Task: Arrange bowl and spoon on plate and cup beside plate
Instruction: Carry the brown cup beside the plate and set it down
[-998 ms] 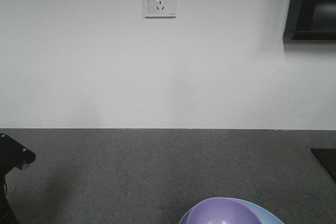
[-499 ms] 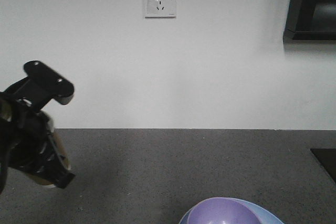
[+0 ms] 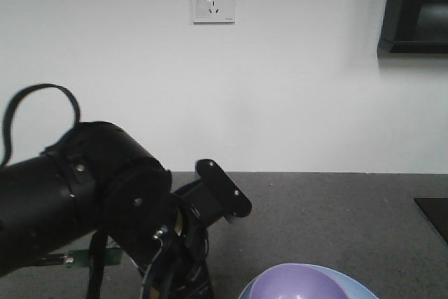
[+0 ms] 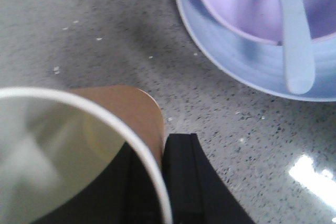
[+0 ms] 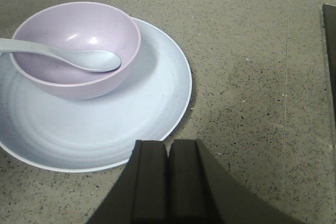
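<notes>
**Between the left fingers, a cup; bowl and spoon on the plate**

Close against the left wrist camera, the cup point(image 4: 79, 150) fills the lower left corner, its rim cut off by the frame edge and its cream inside too blurred to show any contents. The left gripper point(image 4: 157, 182) grips the cup's brown wall; only one dark finger point(image 4: 184, 182) is plainly seen. Ahead and to its right lies the plate point(image 4: 231, 61), partly cropped, with the bowl point(image 4: 236, 3) on it and the spoon point(image 4: 294, 30) leaning out over the bowl's rim.

Just ahead of the right gripper point(image 5: 168, 182), whose fingers point(image 5: 149, 187) are pressed together with nothing between them, the plate rests on the grey speckled counter point(image 5: 252, 77). From the front, the left arm point(image 3: 84, 201) hides much of the counter.
</notes>
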